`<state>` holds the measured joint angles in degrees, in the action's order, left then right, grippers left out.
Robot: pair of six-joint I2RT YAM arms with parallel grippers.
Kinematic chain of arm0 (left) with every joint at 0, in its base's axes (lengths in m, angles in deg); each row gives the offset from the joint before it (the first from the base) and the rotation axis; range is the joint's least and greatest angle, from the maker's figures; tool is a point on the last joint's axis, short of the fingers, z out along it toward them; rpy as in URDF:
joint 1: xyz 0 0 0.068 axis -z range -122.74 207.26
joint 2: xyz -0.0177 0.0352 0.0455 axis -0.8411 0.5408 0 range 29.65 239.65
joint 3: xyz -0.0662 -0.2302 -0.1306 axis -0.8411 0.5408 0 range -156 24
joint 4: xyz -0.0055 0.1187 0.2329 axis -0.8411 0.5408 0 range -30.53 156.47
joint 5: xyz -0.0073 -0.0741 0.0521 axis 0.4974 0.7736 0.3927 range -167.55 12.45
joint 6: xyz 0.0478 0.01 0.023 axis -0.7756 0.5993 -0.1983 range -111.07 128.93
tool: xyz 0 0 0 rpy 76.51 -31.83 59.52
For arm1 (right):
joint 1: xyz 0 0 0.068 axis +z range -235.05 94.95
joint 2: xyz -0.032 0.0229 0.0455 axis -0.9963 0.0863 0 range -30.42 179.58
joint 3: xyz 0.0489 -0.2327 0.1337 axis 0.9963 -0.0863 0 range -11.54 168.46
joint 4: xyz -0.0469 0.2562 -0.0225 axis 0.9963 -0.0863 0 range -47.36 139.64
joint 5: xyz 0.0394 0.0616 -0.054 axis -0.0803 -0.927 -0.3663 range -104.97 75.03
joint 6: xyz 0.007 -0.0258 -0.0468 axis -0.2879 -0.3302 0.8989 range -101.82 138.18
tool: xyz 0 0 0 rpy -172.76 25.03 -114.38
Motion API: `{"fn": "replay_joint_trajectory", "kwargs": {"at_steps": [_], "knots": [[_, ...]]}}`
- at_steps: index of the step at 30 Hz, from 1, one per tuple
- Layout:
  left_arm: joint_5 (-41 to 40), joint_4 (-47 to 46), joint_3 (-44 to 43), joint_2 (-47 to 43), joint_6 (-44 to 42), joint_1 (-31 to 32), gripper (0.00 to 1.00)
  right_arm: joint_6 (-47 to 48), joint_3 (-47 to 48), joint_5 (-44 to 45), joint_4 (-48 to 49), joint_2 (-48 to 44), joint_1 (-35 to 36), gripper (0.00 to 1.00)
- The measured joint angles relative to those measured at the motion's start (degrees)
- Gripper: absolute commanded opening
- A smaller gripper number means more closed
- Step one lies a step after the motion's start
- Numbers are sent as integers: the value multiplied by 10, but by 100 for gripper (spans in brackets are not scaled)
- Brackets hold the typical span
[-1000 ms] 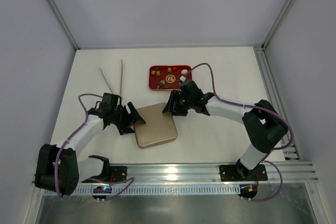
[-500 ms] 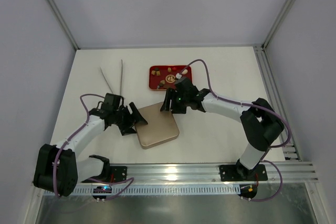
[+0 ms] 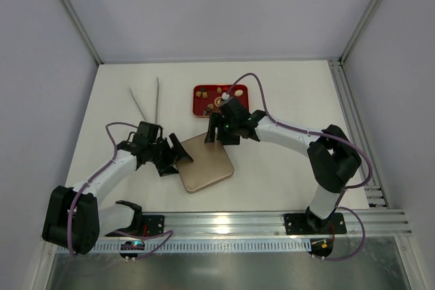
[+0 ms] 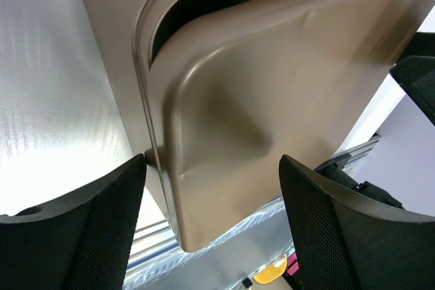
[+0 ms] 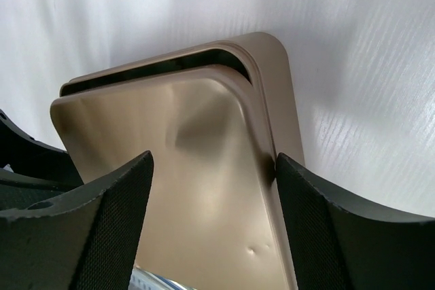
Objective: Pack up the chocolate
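Straddling two corners of the tin with left fingers and right fingers both spread wide and holding nothing, close evenly on the skewed lid and lift level, clear of the chocolate on the red tray at the tin's twelve o'clock.

One gold-tan square metal tin, with one matching lid sitting askew on it. One flat red rectangular tray holding small brown and cream chocolate pieces, too tiny and too hidden to count. Two slim grey rods. Two black-and-white robot arms, one pincer each: left pincer, right pincer. One white desk.
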<state>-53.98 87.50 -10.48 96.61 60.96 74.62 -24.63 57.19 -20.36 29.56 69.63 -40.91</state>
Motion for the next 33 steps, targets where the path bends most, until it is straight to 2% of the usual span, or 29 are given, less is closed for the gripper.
{"fn": "replay_joint_trajectory", "kwargs": {"at_steps": [11,20,25,33], "knots": [[0,-4,2,0,3,2,77,14,37,20,-27,20,12,77],[0,-7,2,0,0,2,81,25,57,27,-47,30,12,83],[-2,-5,-6,0,-5,2,85,35,57,27,-53,30,-1,90],[-7,17,-46,1,-41,-16,86,40,45,30,-53,4,-38,91]]}}
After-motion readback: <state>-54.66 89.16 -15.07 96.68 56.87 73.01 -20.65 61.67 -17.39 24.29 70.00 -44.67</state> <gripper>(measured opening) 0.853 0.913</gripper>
